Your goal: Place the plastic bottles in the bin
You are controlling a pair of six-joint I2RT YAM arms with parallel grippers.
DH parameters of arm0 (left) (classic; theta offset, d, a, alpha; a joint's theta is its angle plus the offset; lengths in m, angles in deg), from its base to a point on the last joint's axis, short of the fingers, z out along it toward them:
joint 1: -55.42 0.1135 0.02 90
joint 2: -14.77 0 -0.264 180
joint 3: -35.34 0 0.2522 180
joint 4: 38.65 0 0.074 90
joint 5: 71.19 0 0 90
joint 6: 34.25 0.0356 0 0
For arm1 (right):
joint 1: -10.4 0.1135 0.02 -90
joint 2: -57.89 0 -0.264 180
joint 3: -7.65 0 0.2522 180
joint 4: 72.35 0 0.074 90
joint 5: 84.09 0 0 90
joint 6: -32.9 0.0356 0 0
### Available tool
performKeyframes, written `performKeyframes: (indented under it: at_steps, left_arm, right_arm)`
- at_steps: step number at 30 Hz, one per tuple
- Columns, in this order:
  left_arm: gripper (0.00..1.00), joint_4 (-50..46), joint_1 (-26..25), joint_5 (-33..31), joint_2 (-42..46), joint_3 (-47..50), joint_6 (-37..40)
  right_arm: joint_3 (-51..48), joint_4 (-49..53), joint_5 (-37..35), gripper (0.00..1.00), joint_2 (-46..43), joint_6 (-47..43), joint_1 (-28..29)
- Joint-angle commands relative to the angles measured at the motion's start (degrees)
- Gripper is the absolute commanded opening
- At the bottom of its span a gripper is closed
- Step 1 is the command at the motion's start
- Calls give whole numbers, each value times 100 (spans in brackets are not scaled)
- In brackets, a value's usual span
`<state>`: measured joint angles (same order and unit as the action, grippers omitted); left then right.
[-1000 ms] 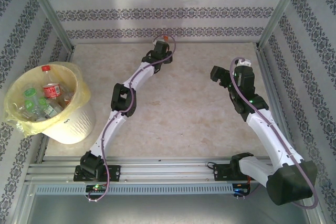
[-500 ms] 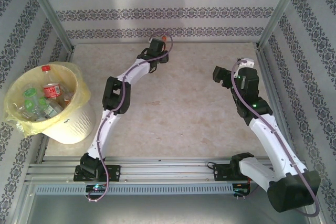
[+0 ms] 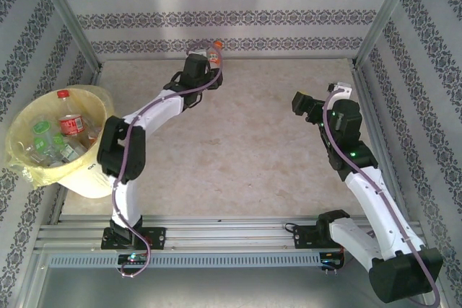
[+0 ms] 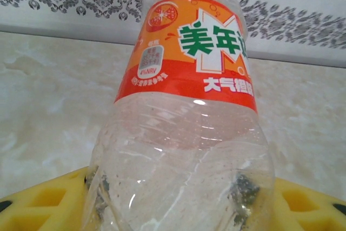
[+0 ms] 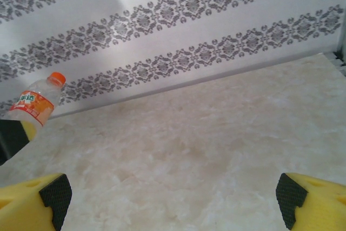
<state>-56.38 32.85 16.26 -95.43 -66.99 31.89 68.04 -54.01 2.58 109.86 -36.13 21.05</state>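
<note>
Nearest, on the left, the round bin (image 3: 95, 172) with its thin, crinkly yellow bag (image 3: 18, 151) already holds several bottles (image 3: 69, 122), so most of the work looks done. The right end effector (image 5: 173, 203) hangs over the smooth, marble-patterned desk (image 3: 253, 149), its yellow fingers spread wide and holding nothing. Farthest back, by the patterned wall (image 3: 289, 16), the left end effector (image 3: 205, 63) grips the base of the orange-labelled bottle (image 4: 184, 133): clear, dented, thin plastic with an orange cap. It has yet to reach the bin.
</note>
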Motion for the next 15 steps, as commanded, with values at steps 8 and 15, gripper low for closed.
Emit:
performKeyframes:
  at_steps: [8, 15]
  left_arm:
    - [47, -637, -82, 36, 2402, 1333, -427]
    - [47, -1891, -73, -365, 3595, 1203, -217]
  right_arm:
    - [126, -1199, 392, 98, 673, -476, 640]
    - [263, -1832, 272, 98, 1283, -881, 1033]
